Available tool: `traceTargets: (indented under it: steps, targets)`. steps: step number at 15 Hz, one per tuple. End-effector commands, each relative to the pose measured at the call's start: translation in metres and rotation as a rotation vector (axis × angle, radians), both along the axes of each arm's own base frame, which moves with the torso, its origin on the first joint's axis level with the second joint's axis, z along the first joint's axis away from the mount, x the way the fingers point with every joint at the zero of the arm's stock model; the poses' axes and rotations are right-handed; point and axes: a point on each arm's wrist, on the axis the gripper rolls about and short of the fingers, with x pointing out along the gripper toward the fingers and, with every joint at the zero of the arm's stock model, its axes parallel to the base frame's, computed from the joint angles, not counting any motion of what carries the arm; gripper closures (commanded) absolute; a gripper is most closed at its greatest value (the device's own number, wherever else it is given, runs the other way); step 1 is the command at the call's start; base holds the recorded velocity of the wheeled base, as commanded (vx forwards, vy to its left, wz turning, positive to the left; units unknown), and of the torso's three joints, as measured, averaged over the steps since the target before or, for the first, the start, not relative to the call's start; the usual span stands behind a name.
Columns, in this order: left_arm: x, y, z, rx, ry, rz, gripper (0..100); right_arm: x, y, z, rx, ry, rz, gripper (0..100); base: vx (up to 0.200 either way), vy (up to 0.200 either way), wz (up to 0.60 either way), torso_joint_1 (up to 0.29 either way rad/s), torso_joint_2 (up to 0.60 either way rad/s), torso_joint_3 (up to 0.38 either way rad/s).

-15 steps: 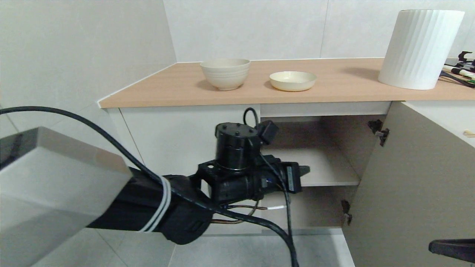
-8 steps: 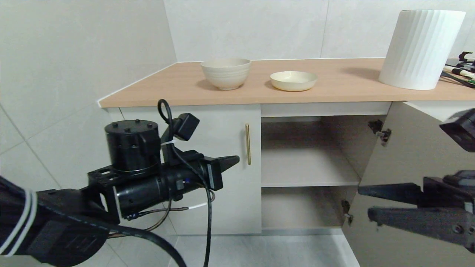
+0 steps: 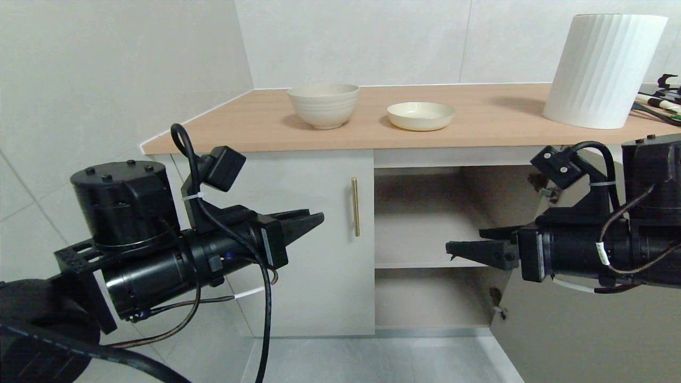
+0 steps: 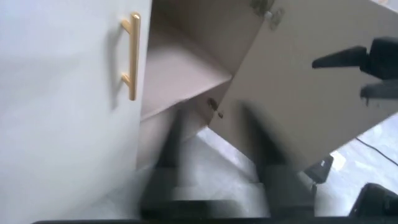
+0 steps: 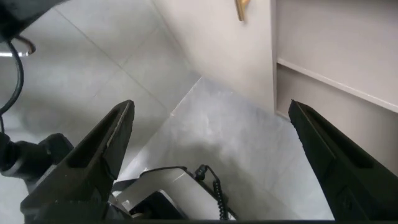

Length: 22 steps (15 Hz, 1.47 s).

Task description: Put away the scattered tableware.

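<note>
Above the left end effector (image 3: 314,219) and right end effector (image 3: 465,240), both hovering with jaws apart, the bowl (image 3: 323,105) and dish (image 3: 420,115) are sitting on the table (image 3: 239,127), unstowed; the cabinet (image 3: 431,236) between them is standing open.

Bright, even, soft light from overhead. Faint soft shadows beside beige ribbed bowl (image 3: 323,105) & cream shallow dish (image 3: 420,115) on light wood countertop (image 3: 489,127), upper centre of head view. Broader shadow left of tall white ribbed cylinder (image 3: 604,69), upper right. Mid-frame, open cupboard interior (image 3: 425,236) is dimmer, darkest just under its top. Left wrist view: dark fingers (image 4: 264,155) of left gripper (image 4: 214,134) smeared w/ blur.
</note>
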Motion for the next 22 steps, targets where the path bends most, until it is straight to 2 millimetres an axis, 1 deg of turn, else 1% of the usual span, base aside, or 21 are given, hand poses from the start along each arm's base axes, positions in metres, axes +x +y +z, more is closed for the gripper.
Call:
traceTargets:
  steps: [1,2,3,5,6,7,12,19,21,22]
  targets:
    - [-0.002,0.005,0.01,-0.015,-0.031,0.013,0,-0.006,0.0,0.007,0.016,-0.025,0.01,0,0.0,0.0,0.0,0.0,0.0,0.0]
    - [-0.007,0.015,0.024,-0.024,-0.049,0.037,0,-0.012,-0.004,0.014,0.029,-0.052,0.01,0,0.0,0.0,0.0,0.0,0.0,0.0]
    - [-0.013,0.021,0.034,-0.022,-0.045,0.048,0,-0.015,-0.006,0.019,0.04,-0.066,0.007,0,0.0,0.0,0.0,0.0,0.0,0.0]
    - [-0.033,0.035,0.061,-0.009,-0.019,0.071,0,-0.018,-0.007,0.027,0.062,-0.084,0.003,0,0.0,0.0,0.0,0.0,0.0,0.0]
    - [-0.034,0.036,0.062,-0.007,-0.016,0.071,0,-0.018,-0.007,0.028,0.062,-0.084,0.003,0,0.0,0.0,0.0,0.0,0.0,0.0]
    - [-0.044,0.04,0.071,-0.01,-0.023,0.073,0,-0.017,-0.007,0.028,0.059,-0.084,-0.007,0,0.0,0.0,0.0,0.0,0.0,0.0]
    - [-0.047,0.045,0.075,-0.017,-0.041,0.089,0,-0.021,-0.003,0.03,0.068,-0.083,-0.002,0,0.0,0.0,0.0,0.0,0.0,0.0]
    - [-0.048,0.047,0.075,0.004,-0.058,0.092,0,-0.025,0.005,0.035,0.078,-0.109,0.01,0,0.2,0.0,0.0,0.002,0.0,0.002]
    - [-0.053,0.049,0.078,-0.003,-0.073,0.091,0,-0.024,0.005,0.04,0.106,-0.144,0.013,0,0.2,0.0,0.0,0.0,0.0,0.0]
    - [-0.054,0.049,0.078,-0.003,-0.073,0.091,0,-0.024,0.006,0.041,0.113,-0.155,0.013,0,0.0,0.0,0.0,0.0,0.0,0.0]
